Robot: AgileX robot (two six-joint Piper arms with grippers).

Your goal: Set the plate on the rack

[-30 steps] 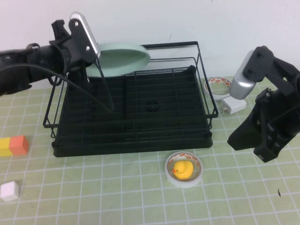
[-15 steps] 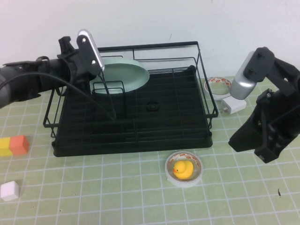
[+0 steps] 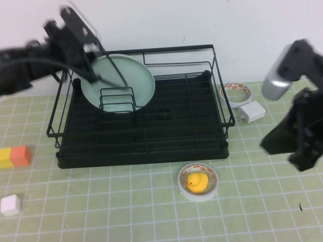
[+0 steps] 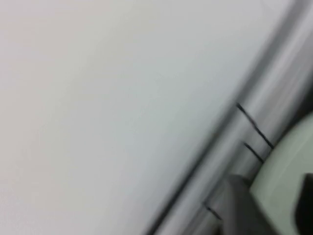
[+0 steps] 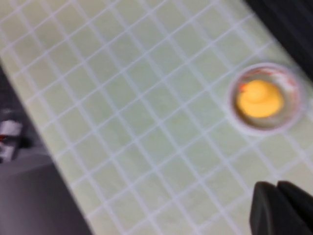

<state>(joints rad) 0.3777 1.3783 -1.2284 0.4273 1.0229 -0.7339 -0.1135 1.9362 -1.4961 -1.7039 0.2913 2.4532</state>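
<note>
Both arms are black, built of chunky, angular segments with matte casings. The left arm (image 3: 30,65) carries a silver-grey, rounded camera housing near its wrist, and a thin black cable loops out from it and back along the forearm. The right arm (image 3: 303,126) bears a similar silver-grey capsule-shaped housing on its upper segment, above a broad, faceted black shell. The right pincer (image 5: 281,208) shows as two dark, blunt fingers pressed together, plain and unmarked.

Pale plate (image 4: 286,183) edge beside blurred white wall (image 4: 112,98)
</note>
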